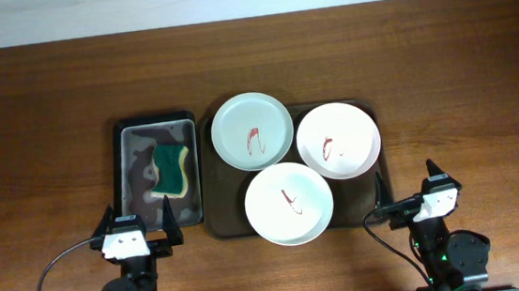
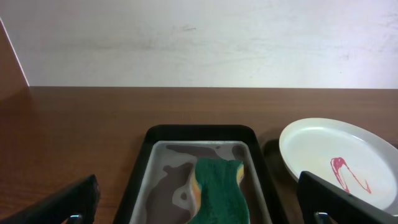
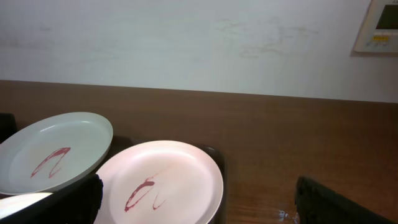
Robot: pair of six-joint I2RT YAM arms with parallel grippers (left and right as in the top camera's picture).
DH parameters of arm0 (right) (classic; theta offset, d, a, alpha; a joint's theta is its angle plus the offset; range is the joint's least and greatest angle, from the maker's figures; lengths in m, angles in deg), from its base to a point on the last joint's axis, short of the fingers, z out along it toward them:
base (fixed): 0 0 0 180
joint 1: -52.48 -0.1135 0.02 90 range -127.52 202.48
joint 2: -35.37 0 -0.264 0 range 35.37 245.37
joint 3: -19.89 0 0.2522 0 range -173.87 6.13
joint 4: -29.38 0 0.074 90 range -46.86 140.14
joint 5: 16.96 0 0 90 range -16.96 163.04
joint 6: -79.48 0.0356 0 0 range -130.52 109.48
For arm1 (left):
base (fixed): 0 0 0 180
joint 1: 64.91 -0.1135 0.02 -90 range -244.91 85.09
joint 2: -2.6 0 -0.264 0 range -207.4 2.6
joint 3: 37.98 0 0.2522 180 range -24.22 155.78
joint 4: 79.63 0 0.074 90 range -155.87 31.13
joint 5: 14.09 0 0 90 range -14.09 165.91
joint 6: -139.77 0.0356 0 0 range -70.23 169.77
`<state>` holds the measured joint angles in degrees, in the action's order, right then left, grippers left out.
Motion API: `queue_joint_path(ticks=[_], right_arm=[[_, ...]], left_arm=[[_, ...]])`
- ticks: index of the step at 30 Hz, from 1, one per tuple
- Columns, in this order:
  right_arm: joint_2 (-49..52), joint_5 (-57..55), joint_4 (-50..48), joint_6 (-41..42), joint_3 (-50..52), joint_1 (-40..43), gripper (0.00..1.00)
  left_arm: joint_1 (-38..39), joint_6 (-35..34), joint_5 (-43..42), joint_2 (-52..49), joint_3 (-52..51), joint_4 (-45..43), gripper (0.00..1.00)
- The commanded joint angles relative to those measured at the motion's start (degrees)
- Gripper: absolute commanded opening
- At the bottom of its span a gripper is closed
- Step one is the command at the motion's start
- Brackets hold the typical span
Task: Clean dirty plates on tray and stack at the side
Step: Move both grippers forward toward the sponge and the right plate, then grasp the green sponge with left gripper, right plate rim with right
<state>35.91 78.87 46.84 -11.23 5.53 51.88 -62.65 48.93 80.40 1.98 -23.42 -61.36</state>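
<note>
Obs: both of your arms sit low at the near edge of the wooden table (image 1: 40, 117), folded back over their bases, and both wrist cameras look level across the tabletop toward the pale wall. Left gripper (image 1: 138, 211): jaws spread wide, nothing between them. It is parked at the near end of the small black tray (image 1: 118, 167) and points along it. In the left wrist view the two dark fingers (image 2: 65, 202) frame the green-yellow sponge (image 1: 171, 170), which lies in that tray ahead of the tips and apart from them. Right gripper (image 1: 405, 182): jaws likewise spread and empty. It is at the near right corner of the dark brown tray (image 1: 213, 192), just beside the pinkish plate (image 1: 289, 203) but not touching it. All three plates lie on the brown tray. The mint plate (image 1: 252, 130) is far left and overhangs the rim, the pinkish plate (image 1: 338, 139) is far right, and the white plate is nearest you, reaching over the near rim. Their edges crowd together. You cannot tell from above whether they touch or overlap. Each plate carries a small red smear in its well. A cable loops from each gripper back to its arm.
</note>
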Motion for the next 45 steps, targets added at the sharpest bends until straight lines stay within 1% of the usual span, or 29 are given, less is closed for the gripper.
queue_joint_path(ticks=[1,15,18,20,21,23,26,28,30,34,36,38,39,42,44,45], right_arm=[[-0.33,-0.13,0.39,-0.37,0.28,-0.57,0.99],[-0.24,-0.09,-0.79,-0.33,0.28,-0.57,0.99],[-0.22,-0.11,-1.73,3.39,0.28,-0.57,0.99],[-0.22,-0.09,-1.51,7.78,0.26,-0.57,0.99],[-0.22,-0.09,-1.05,9.46,-0.17,-0.57,0.99],[-0.17,-0.09,1.46,9.81,-2.25,-0.57,0.99],[0.52,-0.09,9.51,9.84,-6.62,-0.57,0.99],[3.28,-0.07,14.80,9.84,-10.69,-0.57,0.99],[7.58,0.22,16.61,9.86,-14.19,-0.57,0.99],[21.79,4.17,22.08,9.84,-23.12,-0.57,0.99],[33.20,5.44,27.30,9.81,-30.51,-0.57,0.99],[39.60,7.69,29.99,9.79,-34.56,-0.57,0.99],[45.55,9.90,33.75,9.77,-38.71,-0.59,0.99],[56.74,10.08,45.66,9.77,-48.87,-0.63,0.99],[61.81,10.80,50.16,9.81,-53.83,-0.61,0.99],[62.64,14.32,50.12,9.81,-54.21,-0.61,0.99]], left_arm=[[-0.31,1.11,-0.83,0.33,-0.26,0.04,0.99],[-0.31,1.07,-0.85,0.33,-0.26,-0.98,0.99],[-0.31,1.07,-0.90,0.33,-0.20,-0.87,1.00],[-0.31,1.05,-3.52,0.26,0.70,-0.52,0.99],[-0.31,1.07,-3.67,0.22,1.57,1.31,0.99],[-0.31,1.07,-3.67,0.02,3.76,6.82,0.99],[-0.31,1.07,-4.52,-3.08,7.87,9.62,0.99],[-0.31,1.07,-6.19,-8.90,13.94,15.41,0.99],[-0.31,1.07,-6.29,-14.99,19.37,18.64,0.99],[-0.31,1.09,-6.29,-28.06,29.18,24.55,0.99],[-0.31,1.09,-6.95,-39.52,37.70,31.98,0.99],[-0.31,1.09,-6.93,-46.47,43.36,36.63,0.99],[-0.31,1.09,-6.97,-53.81,50.40,42.07,0.99],[-0.31,1.11,-7.28,-67.25,62.84,51.63,0.99],[-0.31,1.07,-8.74,-72.76,64.94,53.07,0.99],[-0.31,1.07,-9.97,-74.93,64.94,53.07,0.99]])
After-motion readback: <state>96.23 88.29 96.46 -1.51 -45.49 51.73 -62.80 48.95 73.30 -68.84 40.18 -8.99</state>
